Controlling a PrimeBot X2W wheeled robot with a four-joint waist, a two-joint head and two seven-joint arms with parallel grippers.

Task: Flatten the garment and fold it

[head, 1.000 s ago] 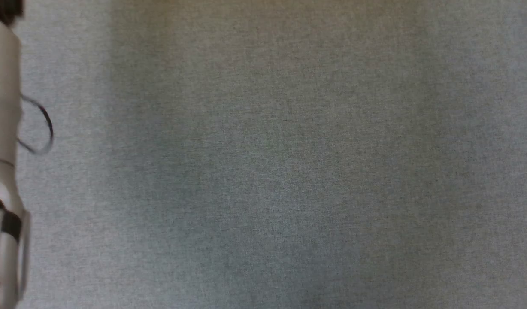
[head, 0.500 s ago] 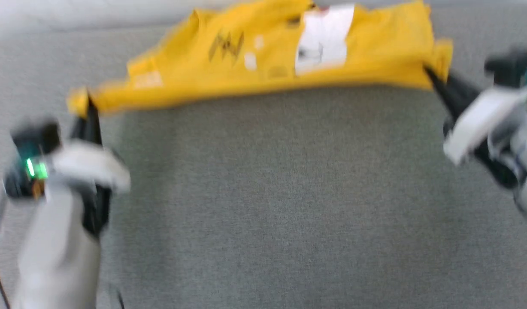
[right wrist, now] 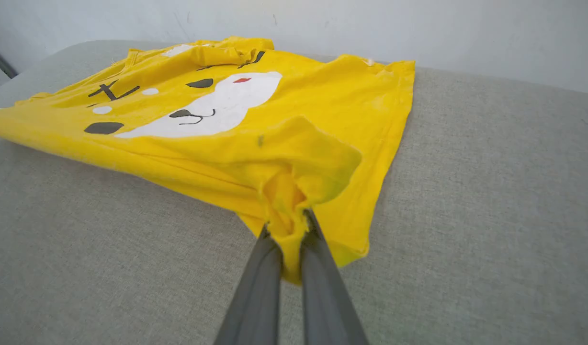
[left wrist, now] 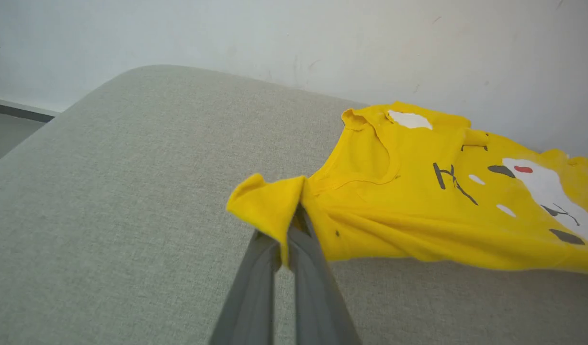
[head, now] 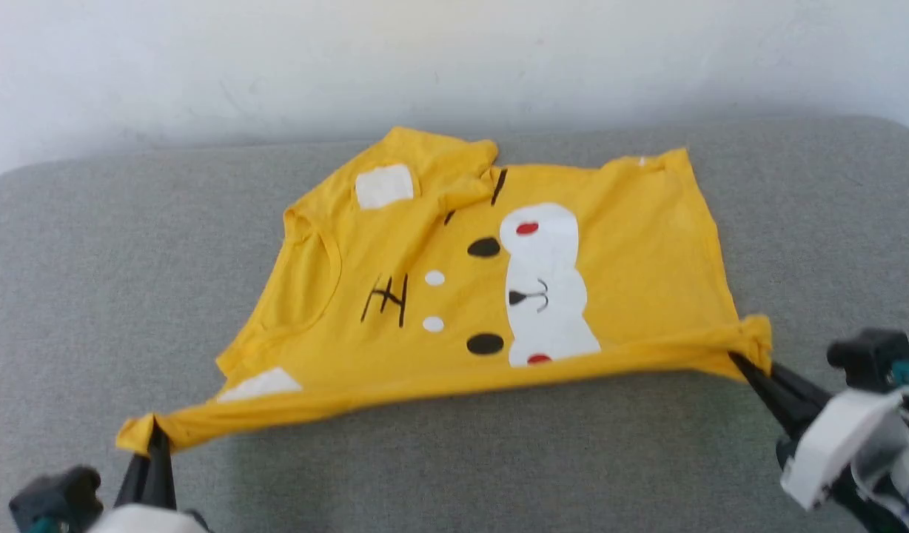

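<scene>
The garment (head: 617,281) is a bright yellow T-shirt, print side up, spread across the grey cushion with its near edge stretched taut and lifted. My left gripper (head: 157,438) is shut on its near left corner, seen pinched between the fingers in the left wrist view (left wrist: 294,225). My right gripper (head: 739,360) is shut on the near right corner, where bunched yellow cloth (right wrist: 287,218) sits between the fingers. One sleeve (head: 454,174) is folded over at the far side, with a white patch (head: 384,185) on it.
The grey fabric cushion (head: 129,244) runs wide on both sides of the shirt. A pale wall (head: 454,59) rises right behind it. The cushion's rounded left corner (left wrist: 107,91) drops toward the floor.
The head camera has swung up from bare cushion to the whole shirt and wall. Over the last half second both grippers have kept their hold on the near corners.
</scene>
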